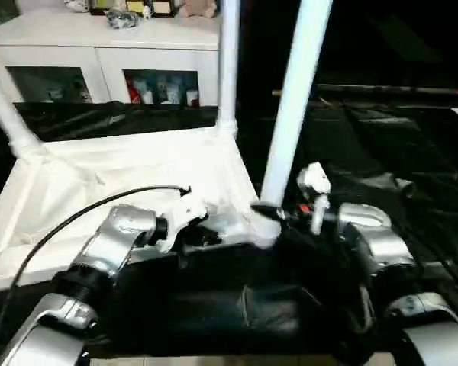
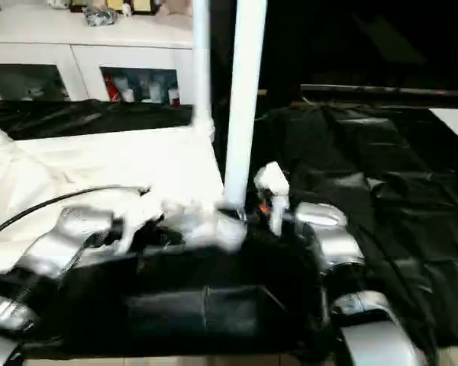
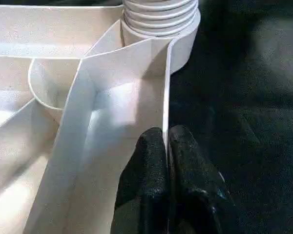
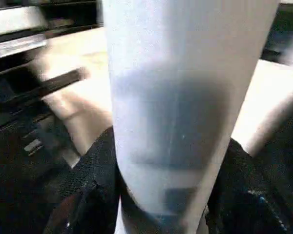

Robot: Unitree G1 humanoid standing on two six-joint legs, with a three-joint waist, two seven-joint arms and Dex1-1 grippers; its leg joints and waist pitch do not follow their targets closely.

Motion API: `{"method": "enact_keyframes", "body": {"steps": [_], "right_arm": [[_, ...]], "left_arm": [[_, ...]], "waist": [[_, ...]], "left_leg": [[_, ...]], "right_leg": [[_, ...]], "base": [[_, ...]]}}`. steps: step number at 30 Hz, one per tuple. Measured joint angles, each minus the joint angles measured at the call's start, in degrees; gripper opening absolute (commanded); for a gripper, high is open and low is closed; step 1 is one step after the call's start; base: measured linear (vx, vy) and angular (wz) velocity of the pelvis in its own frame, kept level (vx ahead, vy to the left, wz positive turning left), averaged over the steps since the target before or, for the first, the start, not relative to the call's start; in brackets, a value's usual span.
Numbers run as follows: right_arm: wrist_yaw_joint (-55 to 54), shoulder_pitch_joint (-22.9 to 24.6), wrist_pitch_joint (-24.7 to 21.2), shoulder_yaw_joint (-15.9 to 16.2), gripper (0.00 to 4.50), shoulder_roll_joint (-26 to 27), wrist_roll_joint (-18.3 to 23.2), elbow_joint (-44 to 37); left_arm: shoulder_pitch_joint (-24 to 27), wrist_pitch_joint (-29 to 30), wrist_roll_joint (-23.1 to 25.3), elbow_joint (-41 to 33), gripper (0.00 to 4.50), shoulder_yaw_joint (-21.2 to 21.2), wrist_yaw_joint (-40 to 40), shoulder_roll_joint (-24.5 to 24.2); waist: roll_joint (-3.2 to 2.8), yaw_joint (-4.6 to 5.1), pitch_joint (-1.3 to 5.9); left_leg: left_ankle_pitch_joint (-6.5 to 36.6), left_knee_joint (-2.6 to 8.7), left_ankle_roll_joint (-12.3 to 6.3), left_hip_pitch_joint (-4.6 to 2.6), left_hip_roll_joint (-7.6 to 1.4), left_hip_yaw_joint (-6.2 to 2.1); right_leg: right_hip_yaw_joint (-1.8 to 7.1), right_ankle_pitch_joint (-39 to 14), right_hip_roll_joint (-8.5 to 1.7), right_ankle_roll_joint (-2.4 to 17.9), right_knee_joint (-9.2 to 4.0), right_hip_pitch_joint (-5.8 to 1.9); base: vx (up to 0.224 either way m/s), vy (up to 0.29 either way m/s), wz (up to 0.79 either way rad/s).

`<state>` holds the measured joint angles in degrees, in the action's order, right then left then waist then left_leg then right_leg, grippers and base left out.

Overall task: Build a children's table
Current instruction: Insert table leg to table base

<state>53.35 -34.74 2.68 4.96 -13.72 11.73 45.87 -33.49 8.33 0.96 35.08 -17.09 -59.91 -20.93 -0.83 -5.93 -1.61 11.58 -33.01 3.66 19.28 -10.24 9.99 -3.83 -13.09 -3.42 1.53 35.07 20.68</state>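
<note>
The children's table [image 1: 130, 171] lies upside down at nine o'clock on black sheeting [image 1: 412, 152], ribbed underside up. One leg [image 1: 4, 110] rises at its far left corner, another leg [image 1: 229, 69] at the far right corner. The left pincer [image 3: 167, 146] is closed on the thin rim wall of the top, one finger on each side, just beside the ribbed corner socket [image 3: 158, 19]. At the near right corner, about five o'clock of the top, the right pincer [image 1: 278, 217] grips a third leg [image 1: 294, 99], which leans slightly right. Open black sheeting spreads toward three o'clock. A white cabinet [image 1: 99, 46] with glass-fronted compartments stands at eleven o'clock.
</note>
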Motion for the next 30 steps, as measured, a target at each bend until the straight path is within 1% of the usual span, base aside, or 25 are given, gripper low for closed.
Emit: {"method": "enact_keyframes", "body": {"steps": [2, 4, 6, 7, 9, 10, 12, 14, 17, 20, 22, 30], "right_arm": [[-6.6, -1.5, -0.1, -0.5, 1.87, 1.7, -0.7, 2.0], [-11.3, -2.5, -0.2, -1.4, 1.87, 3.0, -0.9, 3.6], [-14.6, -3.7, -0.6, -1.9, 1.87, 4.1, -0.9, 5.2], [-18.9, -5.2, -0.8, -2.4, 1.87, 5.4, -1.2, 7.1], [-21.9, -6.1, -1.2, -2.5, 1.87, 6.1, -1.4, 7.9], [-25.9, -7.4, -1.2, -3.1, 1.87, 7.6, -1.4, 9.7], [-31.6, -9.3, -1.3, -3.8, 1.87, 9.1, -2.2, 11.9], [-38.3, -10.9, -1.3, -5.1, 1.87, 10.8, -2.9, 14.3], [-42.1, -11.7, -1.4, -5.7, 1.87, 11.5, -3.0, 15.5], [-44.1, -12.2, -1.5, -6.2, 1.87, 12.1, -3.4, 16.0], [-44.7, -12.4, -1.5, -6.3, 1.87, 12.4, -3.5, 16.2], [-46.0, -14.3, -1.7, -6.9, 1.87, 13.1, -5.2, 18.5]], "left_arm": [[-0.4, 1.9, 0.2, 0.2, 0.0, 0.4, 2.8, 1.5], [-1.0, 3.2, 0.2, 0.8, 0.0, 0.5, 4.7, 2.7], [-1.3, 4.4, 0.2, 1.1, 0.0, 0.9, 6.4, 3.6], [-2.4, 5.9, 0.7, 1.9, 0.0, 1.1, 8.5, 4.6], [-3.0, 7.1, 1.0, 2.2, 0.0, 1.2, 10.1, 5.5], [-3.6, 9.1, 1.2, 2.6, 0.0, 1.6, 12.6, 7.0], [-5.1, 11.3, 2.2, 3.6, 0.0, 1.6, 15.8, 9.0], [-6.0, 13.2, 3.2, 4.4, 0.0, 1.8, 19.7, 11.7], [-6.1, 14.0, 3.3, 4.6, 0.0, 1.7, 21.6, 13.4], [-6.1, 14.0, 3.2, 4.7, 0.0, 1.7, 22.7, 13.9], [-6.2, 14.0, 3.2, 4.8, 0.0, 1.7, 22.7, 13.9], [-6.6, 14.5, 3.2, 5.3, 0.0, 2.2, 23.2, 13.9]], "waist": [[-0.07, 0.6, -0.1], [-0.06, 0.97, -0.13], [-0.15, 1.05, -0.18], [-0.21, 1.15, -0.22], [-0.21, 1.13, -0.25], [-0.23, 1.16, -0.26], [-0.25, 1.07, -0.29], [-0.36, 1.08, -0.31], [-0.3, 1.07, -0.31], [-0.23, 1.04, -0.22], [-0.23, 1.03, -0.21], [-0.35, 1.06, -0.3]], "left_leg": [[0.0, 0.05, 0.0, -0.12, 0.01, 0.0], [0.0, 0.05, 0.0, -0.16, 0.03, -0.04], [0.0, 0.06, 0.0, -0.2, 0.04, -0.08], [0.0, 0.06, 0.0, -0.22, 0.04, -0.12], [0.0, 0.15, 0.0, -0.23, 0.06, -0.13], [0.0, 0.15, 0.0, -0.29, 0.07, -0.13], [0.0, 0.16, 0.0, -0.27, 0.08, -0.13], [0.0, 0.16, 0.0, -0.39, 0.13, -0.14], [0.0, 0.24, 0.0, -0.55, 0.17, -0.18], [0.0, 0.83, 0.0, -0.5, 0.27, -0.18], [0.0, 0.8, 0.0, -0.41, 0.3, -0.17], [0.0, 1.06, 0.0, -0.51, 0.31, -0.18]], "right_leg": [[0.0, 0.0, -0.02, 0.0, -0.11, 0.03], [-0.01, 0.0, -0.02, 0.0, -0.14, 0.11], [-0.01, 0.0, -0.02, 0.0, -0.14, 0.16], [-0.03, 0.0, -0.01, 0.0, -0.12, 0.23], [-0.05, 0.0, -0.01, 0.0, -0.19, 0.28], [-0.04, 0.0, -0.01, 0.0, -0.18, 0.26], [-0.04, 0.0, -0.01, 0.0, -0.19, 0.32], [0.0, 0.0, -0.02, -0.1, -0.28, 0.38], [-0.01, -0.1, -0.02, -0.1, -0.49, 0.32], [-0.02, -0.1, -0.01, -0.1, -1.14, 0.27], [0.02, 0.0, -0.01, -0.1, -1.16, 0.27], [-0.01, -0.1, -0.01, -0.1, -1.25, 0.4]], "base": [[0.0, 0.0, 0.0], [0.0, 0.0, 0.0], [0.0, 0.0, 0.0], [0.0, 0.0, 0.0], [0.0, 0.0, 0.0], [0.0, 0.0, 0.0], [0.0, 0.0, 0.0], [0.0, 0.0, 0.0], [0.0, 0.0, 0.0], [0.0, 0.0, 0.0], [0.0, 0.0, 0.0], [0.0, 0.0, 0.0]]}}
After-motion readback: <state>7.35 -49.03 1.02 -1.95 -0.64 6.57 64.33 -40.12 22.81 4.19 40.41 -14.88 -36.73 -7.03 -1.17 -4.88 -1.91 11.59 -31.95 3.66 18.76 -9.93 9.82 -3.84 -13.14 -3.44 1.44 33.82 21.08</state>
